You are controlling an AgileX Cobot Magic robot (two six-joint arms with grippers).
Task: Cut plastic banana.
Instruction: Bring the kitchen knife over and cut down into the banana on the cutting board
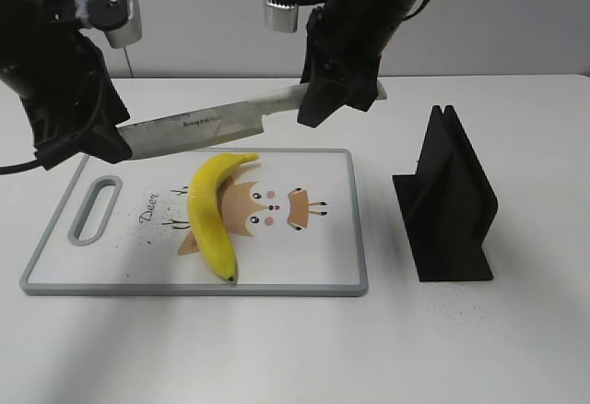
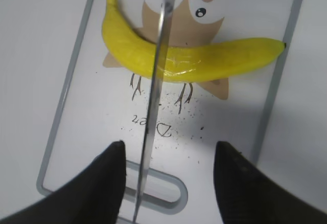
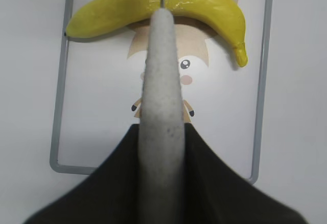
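Above the cutting board (image 1: 323, 270), right pincer (image 1: 336, 90) pinches knife (image 1: 198, 129) handle, blade over banana (image 1: 210, 215); left pincer (image 2: 168, 175) spread w/ blade between fingers.

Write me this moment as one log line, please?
step: pre-cut | right hand: holds knife | left hand: open, around blade | banana: whole, on cutting board

You have a plain white table (image 1: 516, 349) with two things resting directly on it: a grey-rimmed white cutting board (image 1: 318, 275) with a cartoon deer print and a handle slot at its left end, and, just to its right, an upright black knife stand (image 1: 447, 201).
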